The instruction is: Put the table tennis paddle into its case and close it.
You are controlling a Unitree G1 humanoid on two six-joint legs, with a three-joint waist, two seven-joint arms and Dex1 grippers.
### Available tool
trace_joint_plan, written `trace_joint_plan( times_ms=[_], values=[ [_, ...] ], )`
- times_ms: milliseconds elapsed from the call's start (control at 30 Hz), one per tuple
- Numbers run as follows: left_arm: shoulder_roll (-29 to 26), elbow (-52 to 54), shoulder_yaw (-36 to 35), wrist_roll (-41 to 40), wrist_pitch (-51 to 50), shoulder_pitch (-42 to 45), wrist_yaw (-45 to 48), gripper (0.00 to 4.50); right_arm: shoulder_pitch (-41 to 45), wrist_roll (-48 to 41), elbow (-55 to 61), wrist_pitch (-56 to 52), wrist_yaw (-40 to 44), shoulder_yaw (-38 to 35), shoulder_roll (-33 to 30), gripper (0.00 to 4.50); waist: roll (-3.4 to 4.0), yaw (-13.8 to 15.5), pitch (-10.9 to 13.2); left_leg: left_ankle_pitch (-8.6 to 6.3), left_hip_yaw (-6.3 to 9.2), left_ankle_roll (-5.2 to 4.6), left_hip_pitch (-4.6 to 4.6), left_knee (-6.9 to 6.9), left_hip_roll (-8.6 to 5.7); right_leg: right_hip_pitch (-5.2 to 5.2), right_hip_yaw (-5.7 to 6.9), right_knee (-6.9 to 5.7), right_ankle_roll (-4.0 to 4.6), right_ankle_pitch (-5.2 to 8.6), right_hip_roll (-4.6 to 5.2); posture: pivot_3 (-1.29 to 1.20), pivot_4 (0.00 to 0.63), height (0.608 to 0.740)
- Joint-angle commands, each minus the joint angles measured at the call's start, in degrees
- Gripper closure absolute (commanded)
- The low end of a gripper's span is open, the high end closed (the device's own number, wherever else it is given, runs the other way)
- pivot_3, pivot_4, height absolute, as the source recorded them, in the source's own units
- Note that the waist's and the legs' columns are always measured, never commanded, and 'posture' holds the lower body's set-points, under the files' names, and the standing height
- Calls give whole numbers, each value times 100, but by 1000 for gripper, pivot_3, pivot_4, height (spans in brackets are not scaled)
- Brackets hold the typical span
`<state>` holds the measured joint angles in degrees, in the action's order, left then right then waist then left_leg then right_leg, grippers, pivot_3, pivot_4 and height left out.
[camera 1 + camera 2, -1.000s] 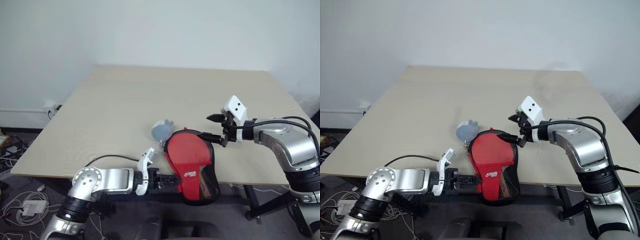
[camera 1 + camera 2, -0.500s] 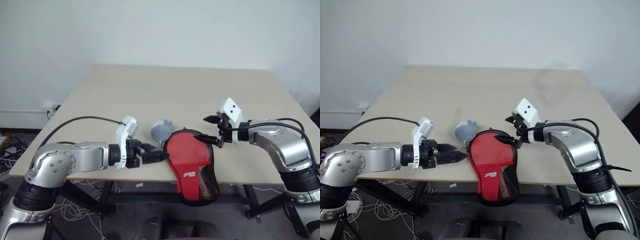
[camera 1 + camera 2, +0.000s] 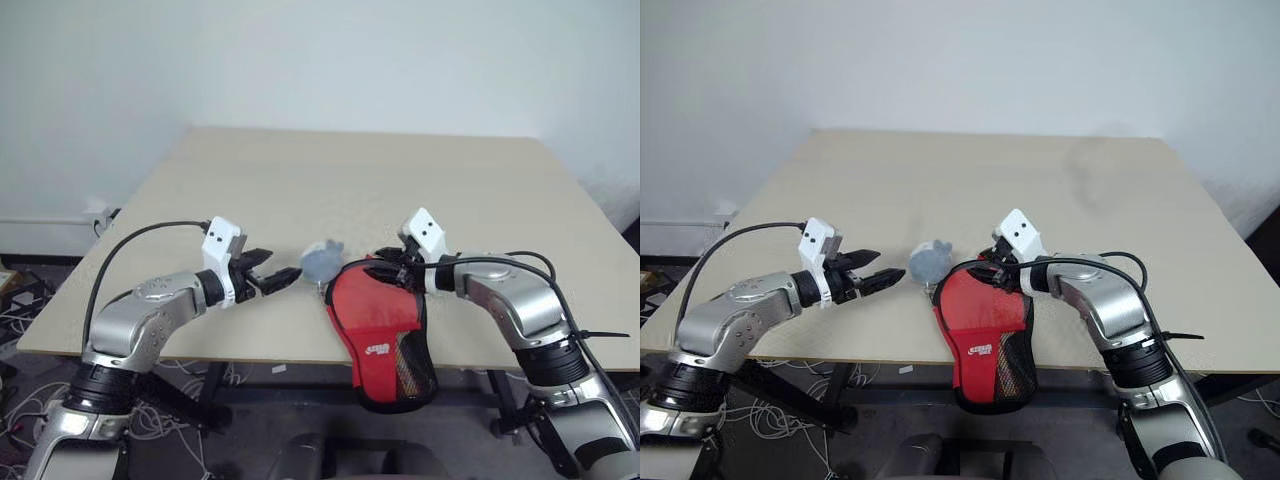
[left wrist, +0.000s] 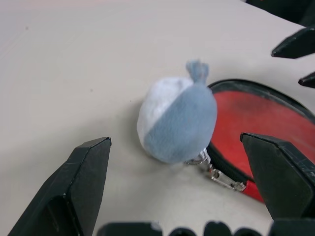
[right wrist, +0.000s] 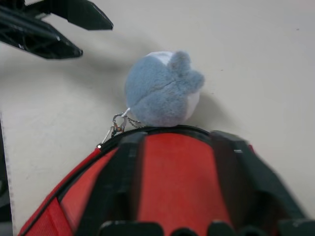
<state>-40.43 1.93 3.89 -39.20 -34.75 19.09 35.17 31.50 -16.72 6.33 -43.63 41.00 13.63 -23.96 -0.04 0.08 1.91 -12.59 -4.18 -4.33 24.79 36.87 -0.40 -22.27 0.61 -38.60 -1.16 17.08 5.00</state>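
Note:
The red case (image 3: 380, 320), with black trim and a mesh pocket, lies at the table's front edge, its lower half hanging over it. No table tennis paddle is in sight; it is hidden. A small grey-white plush ball (image 3: 321, 262) hangs by a chain from the zipper pull (image 4: 219, 176) at the case's top left. My right gripper (image 3: 385, 268) is closing on the case's top rim, with red fabric between its fingers (image 5: 123, 167). To the left of the ball, my left gripper (image 3: 272, 273) stands open and points at it without touching.
The pale wooden table (image 3: 300, 180) stretches away behind the case to a white wall. Cables and a power strip (image 3: 60, 410) lie on the floor under the table's left corner.
My left gripper has let go of the case's lower part, risen from below the table edge to beside the plush ball, and opened. My right gripper moved left and is closing on the case's top rim.

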Motion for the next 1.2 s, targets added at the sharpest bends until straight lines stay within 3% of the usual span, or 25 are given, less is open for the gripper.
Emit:
trace_joint_plan(
  times_ms=[33, 100, 133, 700, 1067, 1200],
  values=[
    [174, -46, -179, 265, 194, 100, 113, 0, 54, 102, -9, 64, -139, 38, 127, 3729, 0, -2, 0, 0, 1, 0, 0, 1, 0, -1, 0, -2, 0, 0, 0, 0, 0, 707],
    [325, -142, -179, 394, 245, 123, 166, 0, 21, 153, -65, 97, -212, 95, 217, 4459, 0, -5, 0, 0, 1, -1, 0, 1, 0, -1, 0, -4, 0, -1, -1, 0, 0, 707],
    [399, -196, -181, 453, 265, 137, 190, 0, 7, 202, -111, 121, -253, 127, 262, 4488, 0, -5, 0, 1, 2, -3, 0, 2, 0, -2, 1, -6, 0, 0, -1, 0, 0, 707],
    [1552, -1826, -83, 1535, 892, 900, 430, 0, -111, 657, -1224, 472, -764, 278, 1148, 4488, -3, -6, -2, 17, 7, -26, 0, 18, 0, 3, 11, -23, 2, -8, -8, 0, 0, 707],
    [1841, -2536, -176, 1882, 1106, 1337, 764, 0, -389, 758, -1161, 348, -922, 284, 1274, 4488, -5, -6, -3, 17, 9, -27, 0, 26, 0, 6, 16, -29, 1, -8, -13, 0, 0, 707],
    [1898, -2639, -216, 1839, 1048, 1426, 931, 928, -437, 753, -1091, 265, -959, 254, 1265, 4500, -6, -6, -4, 17, 11, -28, 0, 30, 0, 9, 19, -29, 1, -8, -13, 0, 0, 707]
  ],
)
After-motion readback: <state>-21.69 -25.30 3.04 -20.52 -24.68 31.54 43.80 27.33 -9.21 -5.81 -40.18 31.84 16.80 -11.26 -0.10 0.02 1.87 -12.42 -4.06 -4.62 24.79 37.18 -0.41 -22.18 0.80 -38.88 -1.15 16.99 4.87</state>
